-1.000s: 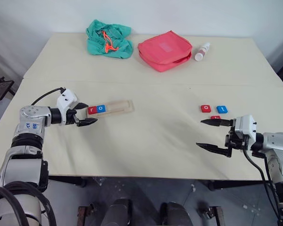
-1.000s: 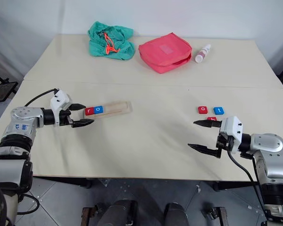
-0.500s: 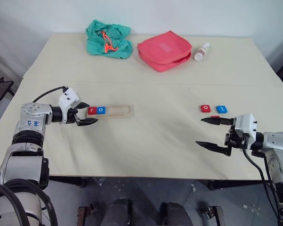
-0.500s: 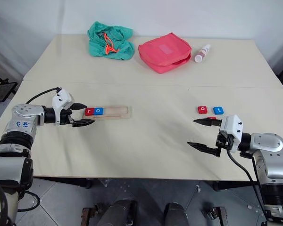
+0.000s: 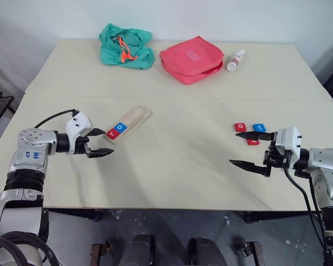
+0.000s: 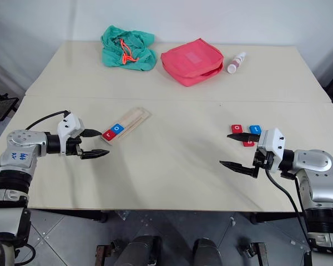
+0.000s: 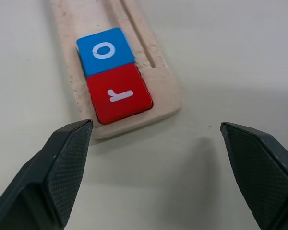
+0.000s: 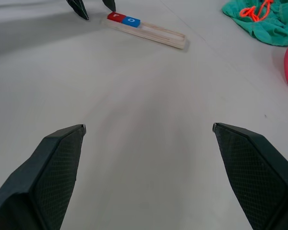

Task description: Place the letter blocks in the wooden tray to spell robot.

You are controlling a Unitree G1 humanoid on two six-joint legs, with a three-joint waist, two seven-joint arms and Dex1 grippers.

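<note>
head views: long pale-wood tray (image 5: 127, 122) lies slantwise on the cream table (image 5: 172, 160), red "r" and blue "o" tiles seated at its near end. Three loose tiles, two red and one blue (image 5: 250, 132), sit close together on the right side.
left gripper (image 5: 99, 142): fingers apart, holding nothing, just beside the tray's near end.
right gripper (image 5: 245, 149): spread wide, nothing held, just in front of the loose tiles.
left wrist view: red r tile (image 7: 119, 93) touching blue o tile (image 7: 105, 50); rest of the tray slot bare.
right wrist view: tray (image 8: 146, 31) far across bare table.
handling: tiles look light, stiff and thin, probably slick; pinch across opposite edges. The tray probably slides easily when nudged.
clutter: green cloth (image 5: 125, 46), pink pouch (image 5: 191, 58), white bottle (image 5: 235, 60) at the far side; nothing blocks the path.
</note>
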